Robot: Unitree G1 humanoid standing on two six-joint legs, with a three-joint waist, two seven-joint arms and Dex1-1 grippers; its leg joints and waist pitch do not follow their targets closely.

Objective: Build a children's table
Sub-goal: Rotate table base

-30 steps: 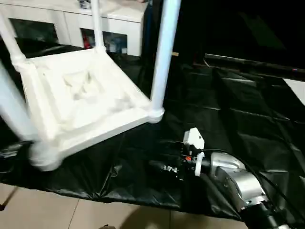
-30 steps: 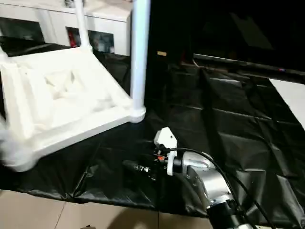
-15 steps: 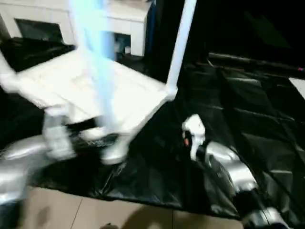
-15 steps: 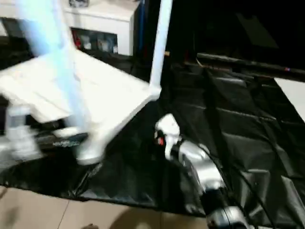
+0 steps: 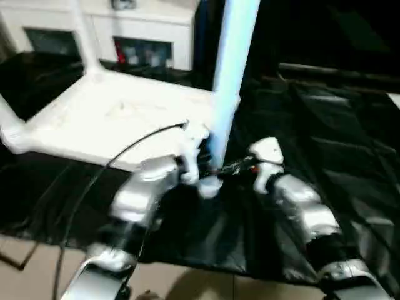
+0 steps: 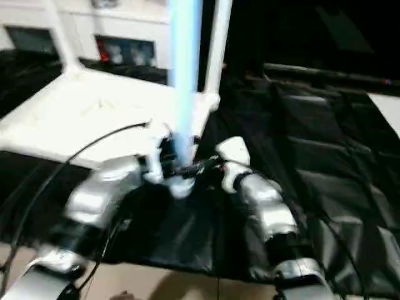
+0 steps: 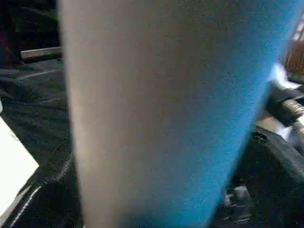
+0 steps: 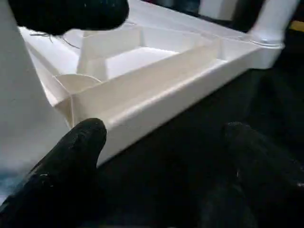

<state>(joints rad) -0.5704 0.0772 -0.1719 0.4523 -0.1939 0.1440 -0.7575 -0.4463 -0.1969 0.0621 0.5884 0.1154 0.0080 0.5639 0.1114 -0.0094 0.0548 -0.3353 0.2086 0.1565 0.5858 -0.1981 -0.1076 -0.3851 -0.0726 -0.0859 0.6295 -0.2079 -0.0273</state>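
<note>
The children's table lies upside down on black sheeting, its white tabletop (image 5: 119, 115) showing a ribbed underside (image 8: 142, 57). Legs stand up from its corners. The nearest leg (image 5: 232, 75) rises from the front corner socket (image 5: 209, 185). My left gripper (image 5: 199, 164) is right against the base of that leg, which looms close in the left wrist view (image 7: 156, 114). From the other side my right gripper (image 5: 236, 167) comes near the same corner. Its black fingers (image 8: 80, 156) stand wide apart with nothing between them, low before the tabletop's rim.
A white cabinet (image 5: 144, 25) with glass-fronted doors stands behind the table. Crinkled black sheeting (image 5: 325, 125) covers the work surface out to the right. A pale tiled floor (image 5: 37, 275) begins at the sheeting's near edge. A black cable (image 5: 119, 156) arcs over my left forearm.
My left arm has swung in from the left to the base of the nearest leg. My right gripper has moved forward to that same corner. The view shifted too.
</note>
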